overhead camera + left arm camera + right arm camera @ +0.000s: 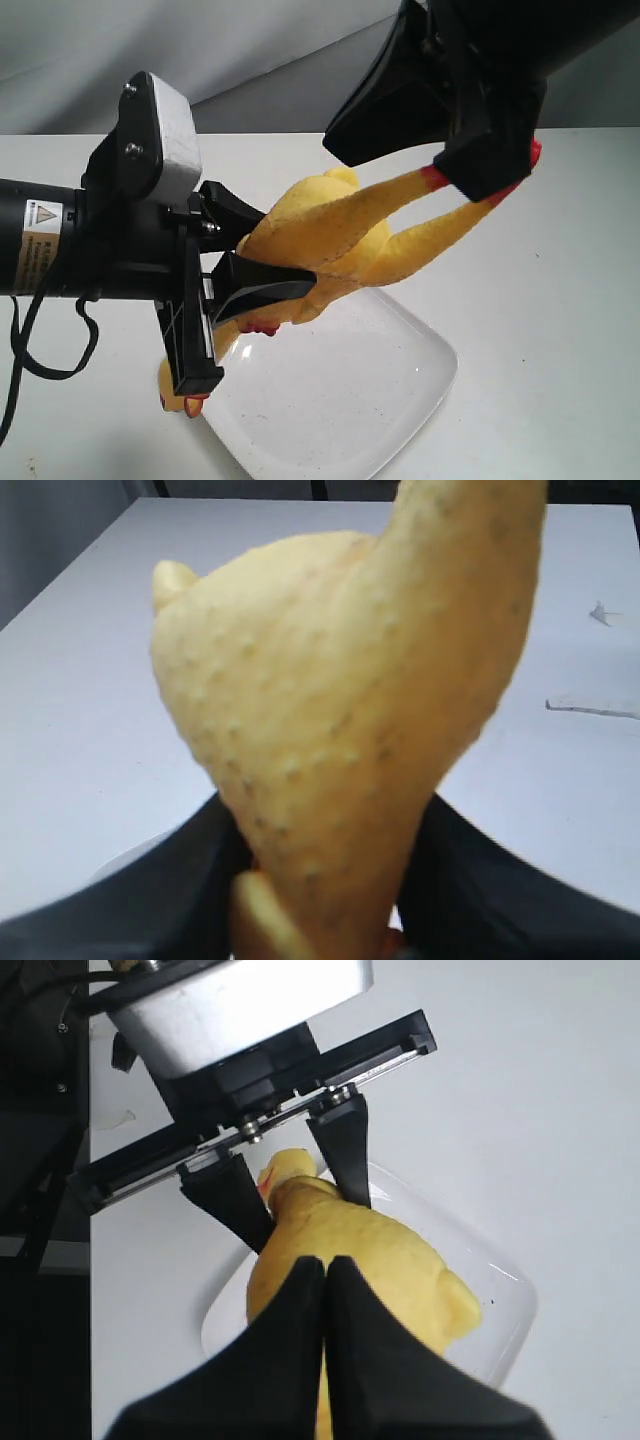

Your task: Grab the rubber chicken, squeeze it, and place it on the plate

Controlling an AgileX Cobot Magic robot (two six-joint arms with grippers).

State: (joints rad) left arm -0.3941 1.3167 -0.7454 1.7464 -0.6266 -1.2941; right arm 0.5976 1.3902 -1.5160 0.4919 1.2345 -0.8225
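**1. Left pincer** [285, 250]. Mine. Clamped on the rubber chicken [330, 235]. The two black fingers press either side of the narrow part where the body runs down into the neck. In this pincer's own wrist view the bumpy yellow body fills the space straight ahead, and the fingers show only as dark blurs on both sides of it.

**2. Right pincer** [445, 160]. Mine. Clamped on the chicken's two legs, just short of the feet. Red shows at the edges of the fingers. In its wrist view the fingers meet almost edge to edge, with the yellow body just beyond their tips.

**3. Rubber chicken.** Held between my two pincers. The body is nearest the left pincer and the legs slant up to the right one. The head, with some red on it, hangs beneath the left pincer on the side away from the right pincer.

**4. Plate** [400, 400]. Glossy white, shallow, with rounded corners and a few dark specks. It lies beneath both pincers, under the chicken's body. I cannot tell whether any part of the chicken touches it.

**5. Table** [560, 300]. Plain white, under the plate and both pincers.

**6. Cable** [30, 345]. Black, looping down from my left arm, behind that pincer.
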